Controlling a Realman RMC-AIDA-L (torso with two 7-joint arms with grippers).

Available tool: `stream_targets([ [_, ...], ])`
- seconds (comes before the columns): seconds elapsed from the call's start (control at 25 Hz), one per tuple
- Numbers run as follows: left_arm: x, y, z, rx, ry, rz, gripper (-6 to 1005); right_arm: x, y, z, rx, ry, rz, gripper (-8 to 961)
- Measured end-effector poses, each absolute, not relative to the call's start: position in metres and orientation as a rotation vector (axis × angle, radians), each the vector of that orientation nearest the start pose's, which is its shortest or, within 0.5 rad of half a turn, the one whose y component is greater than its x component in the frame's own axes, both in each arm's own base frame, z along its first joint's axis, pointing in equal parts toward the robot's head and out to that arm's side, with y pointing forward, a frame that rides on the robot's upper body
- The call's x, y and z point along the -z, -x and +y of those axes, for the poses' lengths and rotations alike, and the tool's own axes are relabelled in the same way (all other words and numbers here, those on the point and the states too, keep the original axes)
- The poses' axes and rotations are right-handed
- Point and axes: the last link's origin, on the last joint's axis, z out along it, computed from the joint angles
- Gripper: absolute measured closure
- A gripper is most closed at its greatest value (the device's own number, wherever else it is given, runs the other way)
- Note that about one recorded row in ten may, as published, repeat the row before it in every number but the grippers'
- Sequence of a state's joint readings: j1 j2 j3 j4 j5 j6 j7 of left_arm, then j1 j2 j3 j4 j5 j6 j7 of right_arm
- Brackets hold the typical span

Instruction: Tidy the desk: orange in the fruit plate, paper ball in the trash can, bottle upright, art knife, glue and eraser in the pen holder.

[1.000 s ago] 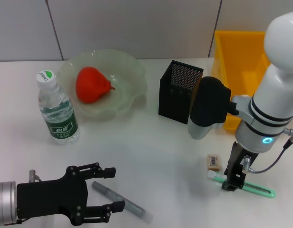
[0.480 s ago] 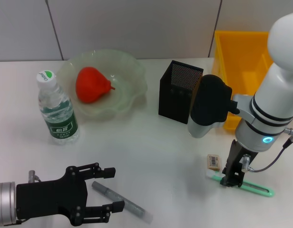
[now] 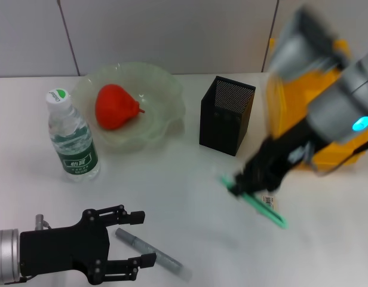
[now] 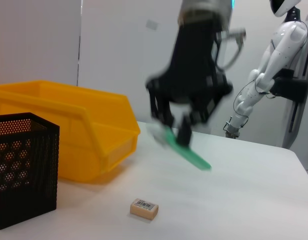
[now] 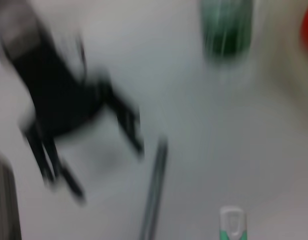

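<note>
Now your right gripper point(image 3: 239, 186) is clamped on one end of the art knife point(image 3: 255, 202); it's light, stiff, held off-centre, so expect swing.

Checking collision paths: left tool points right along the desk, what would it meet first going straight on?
Likely the grey pen, lying just past the open left tool and angled into the gap between its fingers. Farther that way sits the eraser. Depth is unclear, so it might pass above both.
</note>
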State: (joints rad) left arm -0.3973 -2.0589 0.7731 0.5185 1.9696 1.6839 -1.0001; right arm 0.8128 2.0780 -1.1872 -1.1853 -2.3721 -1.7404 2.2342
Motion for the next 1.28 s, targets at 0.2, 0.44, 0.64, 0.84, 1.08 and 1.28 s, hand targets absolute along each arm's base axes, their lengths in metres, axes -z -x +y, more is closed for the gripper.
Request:
stream_targets([
  [0.2,0.022,0.293,0.262,0.765,2.857,-0.348,213,-0.038,-0.125,0.372,-0.185,2.964,0.559,778],
  [0.44,0.023,0.293,0.262,0.769,2.858,-0.345,213,-0.056,-0.139,0.387,-0.579,2.765,0.455,774],
  [0.64,0.023,0.292,0.262,0.77,2.857,-0.344,213,-0.053,-0.146,0.399,-0.669,2.664,0.429,771],
  [0.84,0.022,0.29,0.265,0.776,2.854,-0.337,213,-0.049,-0.151,0.417,-0.75,2.529,0.421,767],
  [1.08,0.021,0.289,0.266,0.782,2.847,-0.331,213,-0.042,-0.156,0.429,-0.743,2.456,0.448,764],
  [1.28,0.02,0.288,0.266,0.794,2.844,-0.327,213,-0.022,-0.163,0.442,-0.7,2.428,0.501,760],
])
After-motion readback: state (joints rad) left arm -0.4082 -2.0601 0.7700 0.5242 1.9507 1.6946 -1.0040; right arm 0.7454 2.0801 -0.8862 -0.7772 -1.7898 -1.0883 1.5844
